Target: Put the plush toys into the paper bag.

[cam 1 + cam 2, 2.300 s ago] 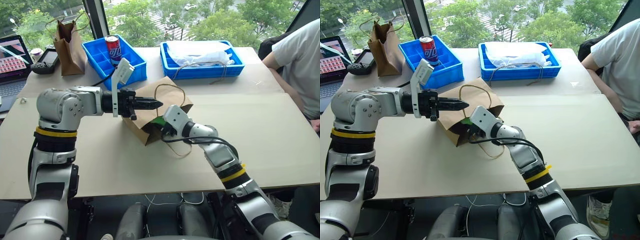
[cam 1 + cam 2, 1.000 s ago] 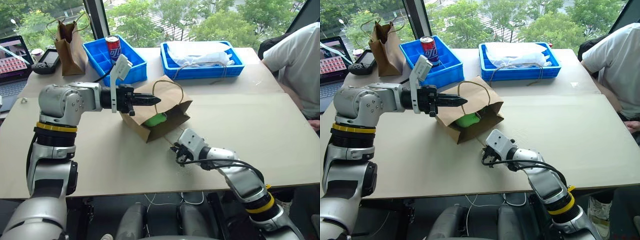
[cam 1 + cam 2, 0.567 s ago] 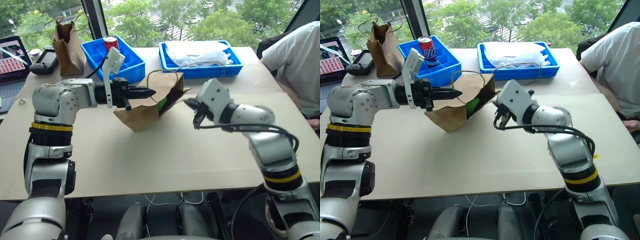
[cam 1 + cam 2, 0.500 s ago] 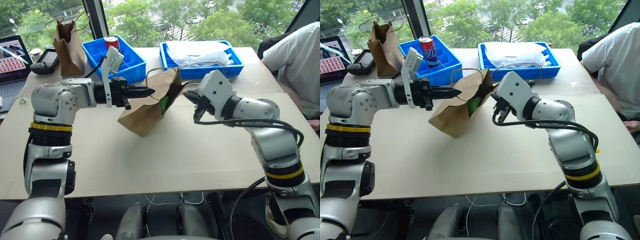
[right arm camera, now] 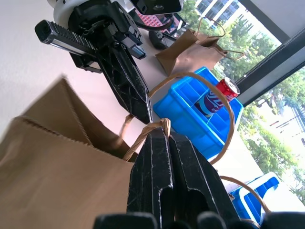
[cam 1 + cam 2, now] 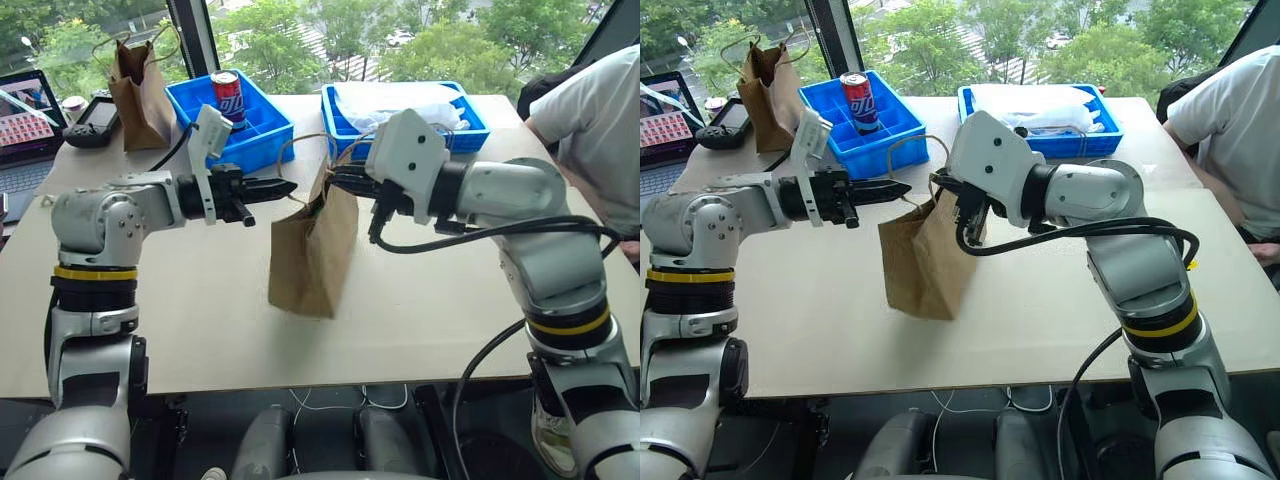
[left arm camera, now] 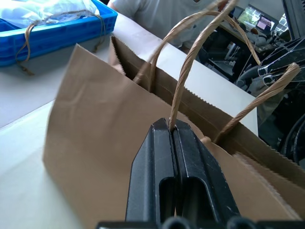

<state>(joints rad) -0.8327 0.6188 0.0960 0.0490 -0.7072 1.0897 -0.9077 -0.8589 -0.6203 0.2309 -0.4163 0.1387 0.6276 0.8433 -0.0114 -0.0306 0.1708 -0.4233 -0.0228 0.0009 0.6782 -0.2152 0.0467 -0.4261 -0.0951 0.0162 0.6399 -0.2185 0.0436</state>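
Hanging upright at frame centre, paper bag suspended between both grippers, base resting on or just above table. Left gripper pressing together on one twine handle, upper left of bag mouth. Right gripper pinching other handle, upper right. Bag lying directly below and between fingertips, long axis vertical. Plush toys hiding, presumably inside. Next move likely releasing both handles, both arms equally near.

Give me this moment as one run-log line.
paper bag: upright on table | left gripper: shut on twine handle | right gripper: shut on other handle | toys: unseen
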